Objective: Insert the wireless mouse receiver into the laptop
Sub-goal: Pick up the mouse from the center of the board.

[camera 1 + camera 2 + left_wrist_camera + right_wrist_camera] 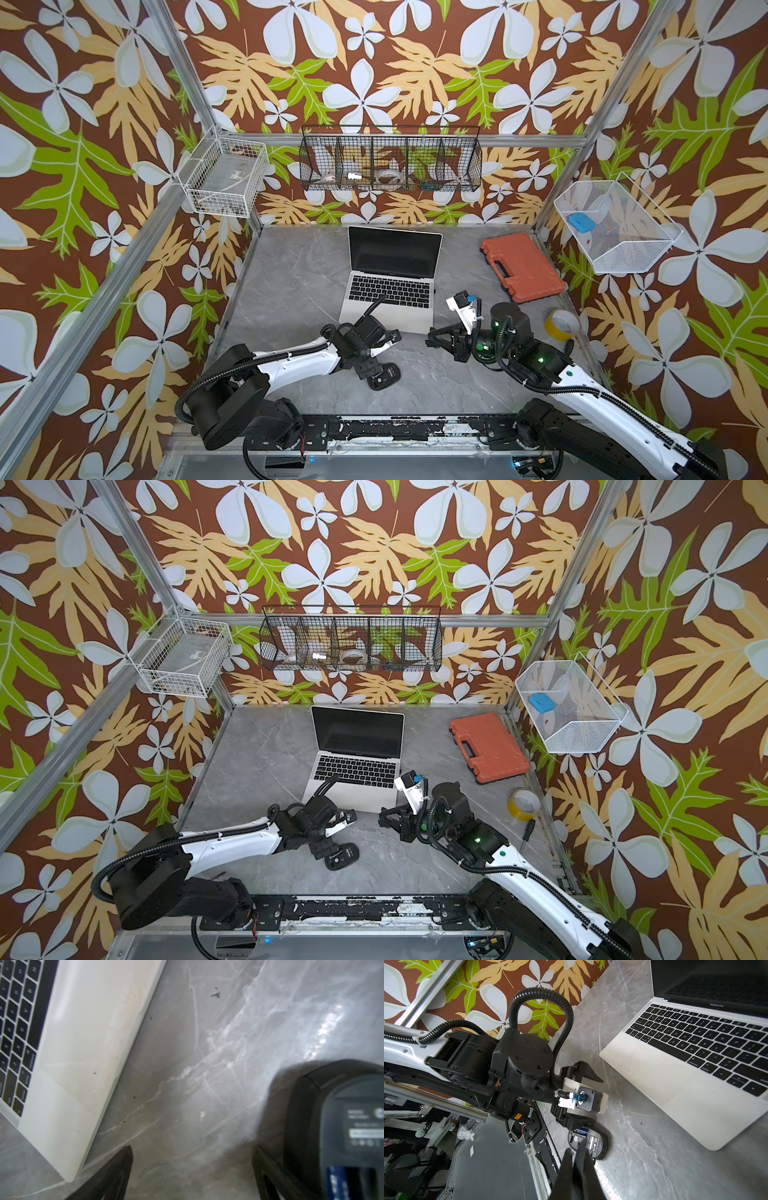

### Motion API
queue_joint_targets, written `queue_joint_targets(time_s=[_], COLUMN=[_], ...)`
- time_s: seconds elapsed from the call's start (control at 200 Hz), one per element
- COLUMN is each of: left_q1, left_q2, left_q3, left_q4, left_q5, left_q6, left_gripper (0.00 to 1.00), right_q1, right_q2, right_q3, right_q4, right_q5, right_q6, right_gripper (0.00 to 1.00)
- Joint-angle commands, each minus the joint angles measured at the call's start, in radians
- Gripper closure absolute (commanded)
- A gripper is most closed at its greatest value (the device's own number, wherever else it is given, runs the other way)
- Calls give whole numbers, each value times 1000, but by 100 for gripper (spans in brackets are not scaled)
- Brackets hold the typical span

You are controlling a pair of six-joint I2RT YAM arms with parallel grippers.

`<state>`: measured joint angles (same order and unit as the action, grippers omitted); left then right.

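- Your left gripper [193,1147] is spread wide with nothing between its fingers [116,1172]; only bare grey table [291,282] shows in the gap
- The black mouse [332,1122] lies outside that gap, just beside one left finger; you cannot tell whether they touch
- The mouse [384,376] lies underside up in front of the laptop, with its battery bay uncovered and a blue battery [582,1131] showing
- Your right gripper [575,1153] has its fingers pressed together; in a top view [430,336] its tips sit near the laptop's front right corner, well apart from the mouse
- You cannot make out the wireless mouse receiver in any view, and you cannot tell whether it is pinched in the right fingers or sits in the mouse
- The laptop [407,318] stands open at the middle of the table with a dark screen, seen in both top views [361,798]
- An orange case [521,266] lies closed at the back right, and a yellow tape roll [561,324] sits near the right edge
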<state>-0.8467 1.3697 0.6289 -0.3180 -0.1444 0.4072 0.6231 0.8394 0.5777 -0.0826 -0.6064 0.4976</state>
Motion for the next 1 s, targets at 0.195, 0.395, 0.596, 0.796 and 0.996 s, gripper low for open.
queue_joint_targets(time_s=[0.195, 0.395, 0.596, 0.796, 0.996], left_q1=[-48, -63, -115, -117, -120], left_q2=[-1, -4, -2, 41, 99], left_q3=[0, 3, -1, 40, 77], left_q4=[-92, -89, -96, -54, -54], left_q5=[35, 148, 196, 238, 300], left_q6=[-71, -56, -45, -4, 37], left_gripper=[8, 8, 8, 8, 9], right_q1=[1, 1, 1, 1, 1], right_q2=[32, 46, 38, 45, 37], right_q3=[7, 9, 6, -2, -9], right_q4=[41, 43, 33, 47, 41], right_q5=[-24, -33, -30, -35, -36], right_q6=[-11, -11, -11, -5, 5], right_gripper=[100, 100, 100, 100, 100])
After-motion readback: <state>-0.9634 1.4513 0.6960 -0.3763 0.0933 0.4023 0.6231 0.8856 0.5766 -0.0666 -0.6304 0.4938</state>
